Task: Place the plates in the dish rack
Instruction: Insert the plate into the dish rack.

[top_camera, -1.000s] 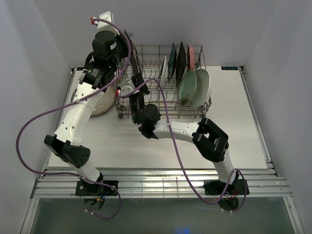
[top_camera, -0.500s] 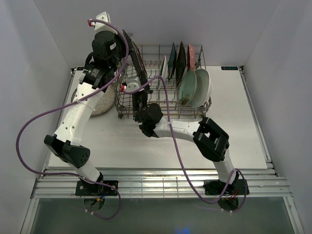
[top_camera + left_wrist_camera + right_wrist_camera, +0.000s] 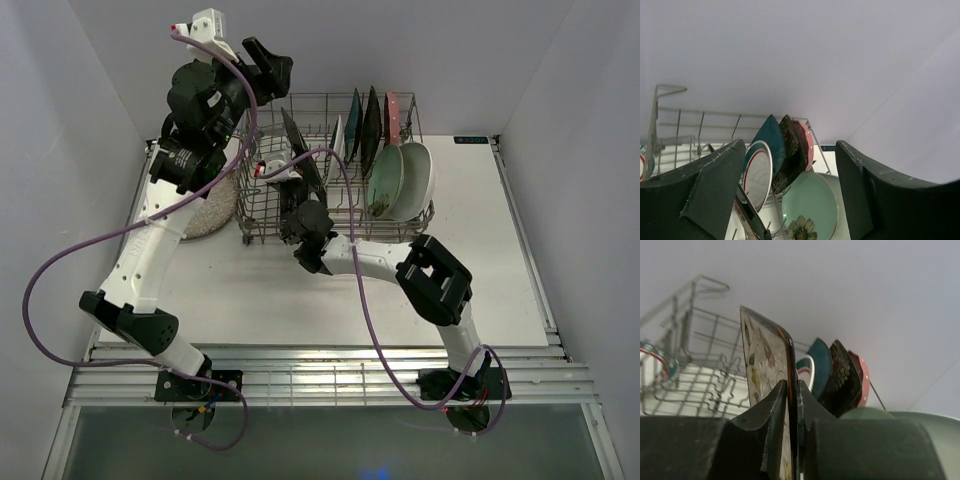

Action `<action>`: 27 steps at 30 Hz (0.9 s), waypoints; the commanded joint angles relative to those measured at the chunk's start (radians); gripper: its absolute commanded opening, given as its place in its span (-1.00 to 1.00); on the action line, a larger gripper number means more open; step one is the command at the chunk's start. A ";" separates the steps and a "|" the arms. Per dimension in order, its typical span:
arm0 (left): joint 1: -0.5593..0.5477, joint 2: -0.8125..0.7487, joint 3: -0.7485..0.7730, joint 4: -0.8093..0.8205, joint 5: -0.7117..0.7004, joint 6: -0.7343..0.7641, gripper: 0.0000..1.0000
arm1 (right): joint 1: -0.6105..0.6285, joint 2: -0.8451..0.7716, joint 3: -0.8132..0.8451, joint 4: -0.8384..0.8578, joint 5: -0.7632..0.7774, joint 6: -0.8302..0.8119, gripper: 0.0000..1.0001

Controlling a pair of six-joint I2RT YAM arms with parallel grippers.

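The dish rack (image 3: 345, 215) stands at the back of the table. My right gripper (image 3: 303, 200) is shut on the lower edge of the cream flowered square plate (image 3: 299, 148), which stands tilted on edge inside the rack's left half (image 3: 762, 357). To its right stand a white rimmed plate (image 3: 337, 142), a teal (image 3: 353, 122), a black floral (image 3: 371, 122) and a pink one (image 3: 392, 112), with the mint plate (image 3: 384, 180) and white oval plate (image 3: 417, 178) in front. My left gripper (image 3: 268, 62) hangs open above the rack's back left corner, holding nothing (image 3: 790, 192).
A speckled grey round mat (image 3: 210, 212) lies on the table left of the rack, partly under my left arm. A second rimmed plate (image 3: 654, 360) shows at the rack's far left. The rack's tall looped handle (image 3: 665, 92) rises at its corner. Purple cables loop over both arms.
My left gripper let go of the cream plate's top, opened, and rose up and back. The right gripper closed on the plate and now holds it alone, shifted right in the rack.
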 commanded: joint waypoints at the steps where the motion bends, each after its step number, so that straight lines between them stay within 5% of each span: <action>1: -0.005 -0.076 0.021 0.059 0.043 0.016 0.70 | -0.028 -0.084 0.035 0.458 -0.018 0.062 -0.84; 15: -0.006 -0.214 -0.057 0.112 -0.020 0.179 0.83 | -0.097 -0.081 0.130 0.276 -0.012 0.168 -0.85; 27: -0.005 -0.567 -0.508 0.249 -0.051 0.406 0.96 | -0.174 -0.034 0.296 0.079 -0.041 0.275 -0.84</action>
